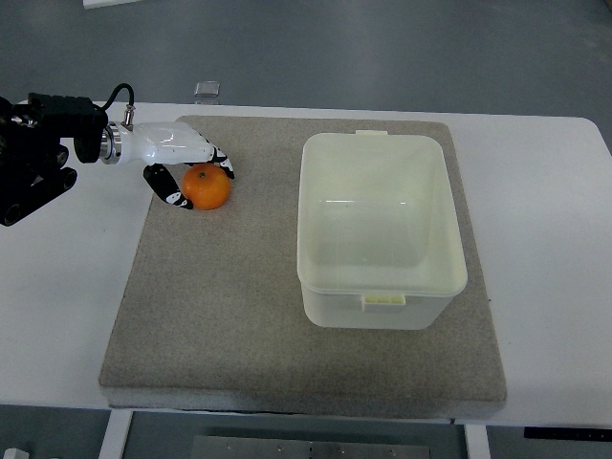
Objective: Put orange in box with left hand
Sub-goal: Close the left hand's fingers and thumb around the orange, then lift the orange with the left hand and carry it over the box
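worktop: white, spans the view's width, runs under the hand and far off to its right
mat: grey felt-like pad lying flat on the worktop; the hand sits over its far-left part, most of the mat stretches right of and nearer than the hand
box: translucent white plastic tub, no lid on it, nothing visible inside, standing upright on the mat well to the right of the hand, apart from it
left arm: black segments and a cable enter from the left edge, then a white forearm shell leading to the hand
left hand: white palm, black fingers curled round the orange from the far side and from the left; contact looks like a grasp, fingers touching the fruit
orange: round, sits inside the hand's curled fingers at the mat's far-left part, outside the box; lifted or resting on the mat, cannot tell
small clear object: on the worktop just beyond the mat, farther away than the hand; too small to identify
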You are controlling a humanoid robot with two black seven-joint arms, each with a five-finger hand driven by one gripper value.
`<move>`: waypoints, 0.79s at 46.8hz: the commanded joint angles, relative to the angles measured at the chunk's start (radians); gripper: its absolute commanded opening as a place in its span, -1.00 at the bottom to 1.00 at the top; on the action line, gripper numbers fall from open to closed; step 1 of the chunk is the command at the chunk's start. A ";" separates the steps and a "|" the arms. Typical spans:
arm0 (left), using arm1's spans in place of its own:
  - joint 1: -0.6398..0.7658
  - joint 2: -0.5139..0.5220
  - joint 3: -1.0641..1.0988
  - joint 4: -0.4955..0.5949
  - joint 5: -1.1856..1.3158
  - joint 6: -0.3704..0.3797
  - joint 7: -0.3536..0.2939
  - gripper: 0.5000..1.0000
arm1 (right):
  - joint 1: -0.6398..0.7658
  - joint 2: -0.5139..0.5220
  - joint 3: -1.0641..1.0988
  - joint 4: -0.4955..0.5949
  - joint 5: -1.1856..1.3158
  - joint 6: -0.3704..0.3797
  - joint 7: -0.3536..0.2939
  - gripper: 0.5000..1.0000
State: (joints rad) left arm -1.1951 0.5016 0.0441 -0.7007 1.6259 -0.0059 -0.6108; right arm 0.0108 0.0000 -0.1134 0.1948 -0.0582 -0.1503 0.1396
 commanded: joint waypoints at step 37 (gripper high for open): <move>-0.106 0.247 -0.139 -0.339 -0.023 0.029 0.000 -1.00 | 0.000 0.000 0.000 0.000 0.000 0.000 0.000 0.73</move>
State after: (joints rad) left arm -1.2839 0.7239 -0.0869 -1.0047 1.6030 0.0231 -0.6108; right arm 0.0107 0.0000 -0.1136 0.1948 -0.0578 -0.1503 0.1396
